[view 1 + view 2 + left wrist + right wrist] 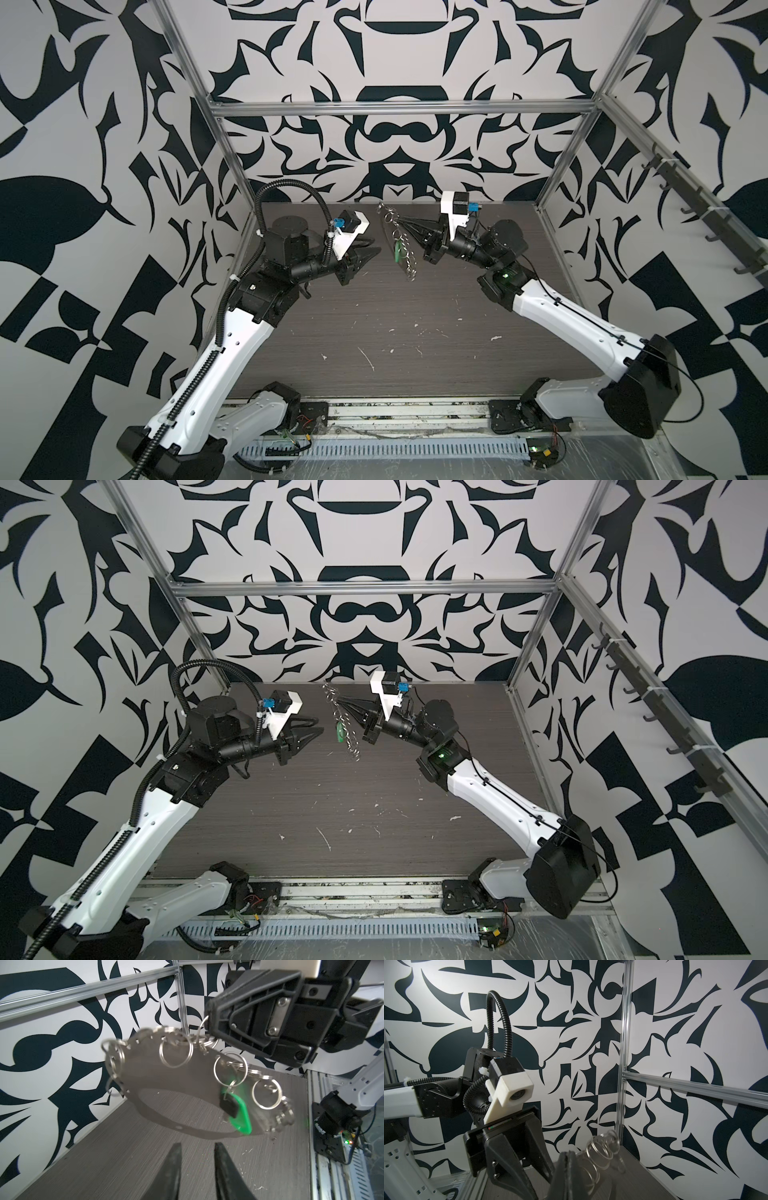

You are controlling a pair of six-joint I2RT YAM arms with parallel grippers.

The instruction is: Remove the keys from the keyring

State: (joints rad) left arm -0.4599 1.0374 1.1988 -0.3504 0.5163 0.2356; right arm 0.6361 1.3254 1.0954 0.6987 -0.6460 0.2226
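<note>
Progress: early, by my read. Nothing is off yet.

L gripper (196, 1144) sits just short of the keyring (166, 1078), jaws parted w/ nothing between them, tips aimed at its lower edge but apart from it. The keyring hangs in the air above the table (374, 324), tilted. The key (239, 1113), dark metal w/ a green tag, dangles from one of the split rings (175, 1053) on the side of the keyring nearer the L arm. So it's attached, not yet removed. Beyond the keyring, R gripper (211, 1022) is clamped shut on its upper rim and carries the whole thing.

Left to do, I'd judge: grab the tag or key, work it off its small ring, set it down.

Views: the L wrist cam alone shows which small ring the key hangs from; it's blurred though. In both top views the keyring is nearly edge-on and the tag is just a green sliver (399, 251). The R wrist cam shows closed tips on the rim and a few rings, but no key.
</note>
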